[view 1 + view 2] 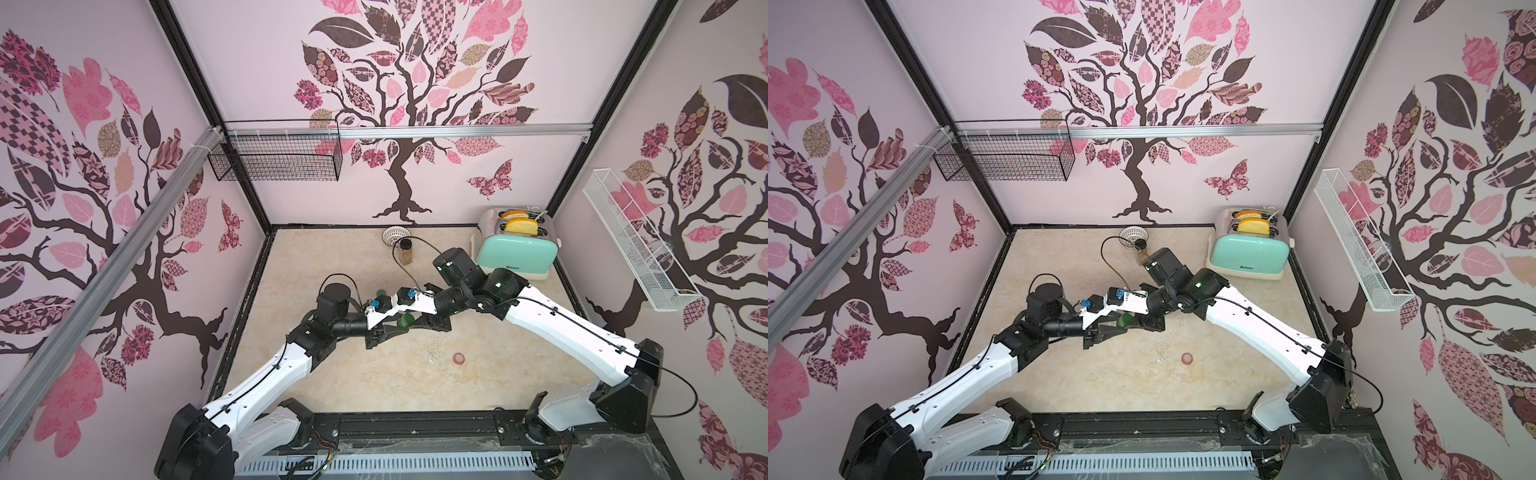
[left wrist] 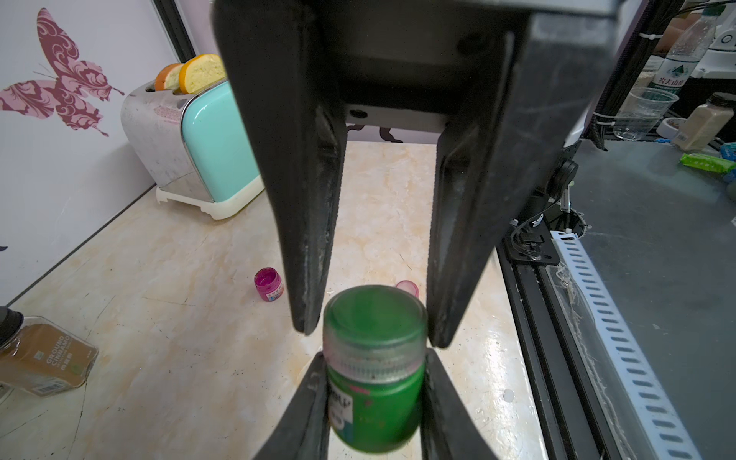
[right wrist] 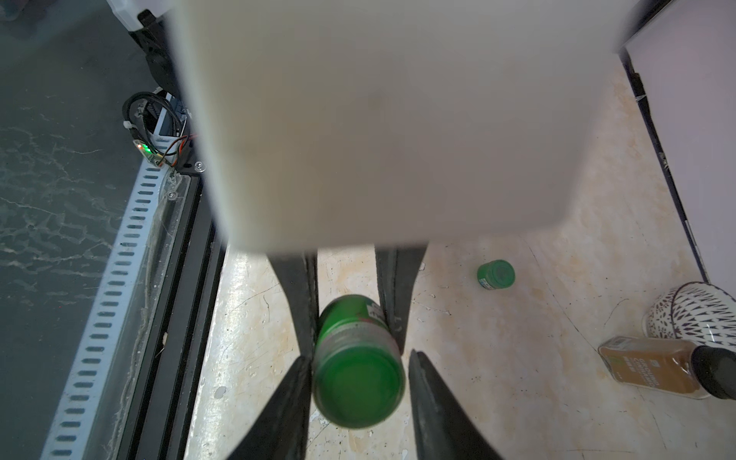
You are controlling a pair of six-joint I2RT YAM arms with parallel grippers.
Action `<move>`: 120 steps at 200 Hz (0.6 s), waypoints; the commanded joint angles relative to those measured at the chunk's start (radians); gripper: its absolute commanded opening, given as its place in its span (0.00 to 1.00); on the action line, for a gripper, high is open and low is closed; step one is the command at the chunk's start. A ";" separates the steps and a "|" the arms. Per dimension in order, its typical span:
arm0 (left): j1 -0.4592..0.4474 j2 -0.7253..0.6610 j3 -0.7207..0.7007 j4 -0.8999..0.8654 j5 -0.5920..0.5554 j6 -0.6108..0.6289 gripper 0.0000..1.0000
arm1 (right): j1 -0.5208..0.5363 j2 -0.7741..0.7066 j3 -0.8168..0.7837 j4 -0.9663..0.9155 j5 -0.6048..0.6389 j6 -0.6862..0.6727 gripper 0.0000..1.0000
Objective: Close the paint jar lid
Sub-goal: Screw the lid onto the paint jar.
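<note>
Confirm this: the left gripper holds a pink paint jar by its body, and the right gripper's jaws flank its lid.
Wrong colour: the held jar is green, not pink. The left wrist view shows the left gripper shut on the green paint jar by its body, and the right gripper with its jaws flanking the lid.

- Left arm (image 1: 266, 374) and right arm (image 1: 561, 328) stretch inward, meeting tip to tip.
- Left gripper (image 2: 374, 356) clamps the green paint jar (image 2: 374, 414).
- Right gripper (image 3: 358, 356) straddles its lid (image 3: 358, 382), not fully closed.
</note>
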State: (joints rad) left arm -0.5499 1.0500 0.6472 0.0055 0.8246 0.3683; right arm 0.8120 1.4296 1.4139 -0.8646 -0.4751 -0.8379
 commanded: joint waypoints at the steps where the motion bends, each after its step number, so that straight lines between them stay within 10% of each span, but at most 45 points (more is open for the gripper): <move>1: -0.003 -0.007 0.022 0.002 0.009 0.012 0.17 | -0.010 0.006 0.036 -0.022 -0.018 -0.009 0.42; 120: -0.003 -0.013 0.019 0.006 -0.002 0.015 0.17 | -0.015 0.048 0.056 -0.037 -0.053 0.082 0.28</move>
State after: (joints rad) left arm -0.5499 1.0500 0.6472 -0.0189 0.8124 0.3706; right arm 0.8005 1.4544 1.4200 -0.8829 -0.5087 -0.8295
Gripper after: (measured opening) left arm 0.329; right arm 0.334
